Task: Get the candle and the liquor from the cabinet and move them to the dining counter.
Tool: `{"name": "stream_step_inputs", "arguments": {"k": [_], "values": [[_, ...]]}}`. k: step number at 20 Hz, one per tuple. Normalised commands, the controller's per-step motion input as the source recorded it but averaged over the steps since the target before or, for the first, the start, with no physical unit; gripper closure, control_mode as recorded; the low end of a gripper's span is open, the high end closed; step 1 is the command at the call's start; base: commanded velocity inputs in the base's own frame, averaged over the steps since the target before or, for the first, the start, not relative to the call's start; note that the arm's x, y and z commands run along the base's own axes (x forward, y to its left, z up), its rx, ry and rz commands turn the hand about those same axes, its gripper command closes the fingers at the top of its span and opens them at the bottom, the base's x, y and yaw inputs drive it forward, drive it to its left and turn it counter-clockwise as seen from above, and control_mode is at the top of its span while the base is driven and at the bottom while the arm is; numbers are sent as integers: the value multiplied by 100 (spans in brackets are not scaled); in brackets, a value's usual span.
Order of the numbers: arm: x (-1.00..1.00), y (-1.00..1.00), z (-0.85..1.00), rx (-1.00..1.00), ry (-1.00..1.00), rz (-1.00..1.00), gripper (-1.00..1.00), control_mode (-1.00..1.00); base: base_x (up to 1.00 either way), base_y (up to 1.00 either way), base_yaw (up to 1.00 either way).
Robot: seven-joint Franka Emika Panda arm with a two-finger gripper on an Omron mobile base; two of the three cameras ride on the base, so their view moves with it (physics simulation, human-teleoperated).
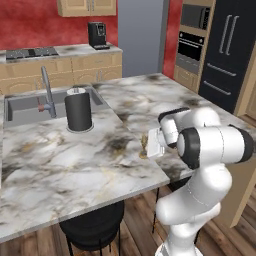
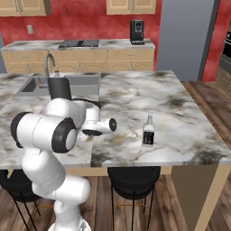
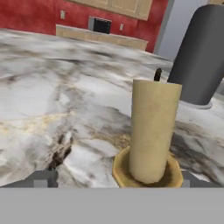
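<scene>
The candle (image 3: 153, 131), a tan stub on a golden-brass holder, stands upright on the marble dining counter (image 3: 43, 87) right in front of the hand. My gripper (image 3: 116, 181) is open, its fingertips (image 3: 41, 179) spread wide to either side of the holder's foot and touching nothing. From the left base view the candle (image 1: 144, 144) peeks out just left of the hand, near the counter's (image 1: 60, 165) front edge. The liquor (image 2: 148, 131), a clear bottle with a black label, stands upright on the counter (image 2: 189, 117) to the right of the arm.
A tall dark cylinder (image 1: 79, 110) stands by the inset sink (image 1: 25, 107) and its faucet (image 1: 47, 92), just behind the candle. Black stools (image 2: 133, 178) sit under the counter's front edge. Tan wall cabinets (image 2: 131, 5) and a coffee machine (image 2: 136, 30) line the red back wall.
</scene>
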Motion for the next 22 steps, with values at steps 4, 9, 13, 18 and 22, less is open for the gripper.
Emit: {"name": "stream_step_inputs", "arguments": {"k": [4,9,13,18,22], "values": [[-25,0,11,0,-5,0,-100,-100,0,0,0],[-7,0,17,0,-3,0,-100,-100,0,0,0],[1,0,10,0,-1,0,-100,-100,0,0,0],[21,-10,1,0,0,-1,-100,-100,0,0,0],[23,-23,3,0,0,-2,-100,-100,0,0,0]]}}
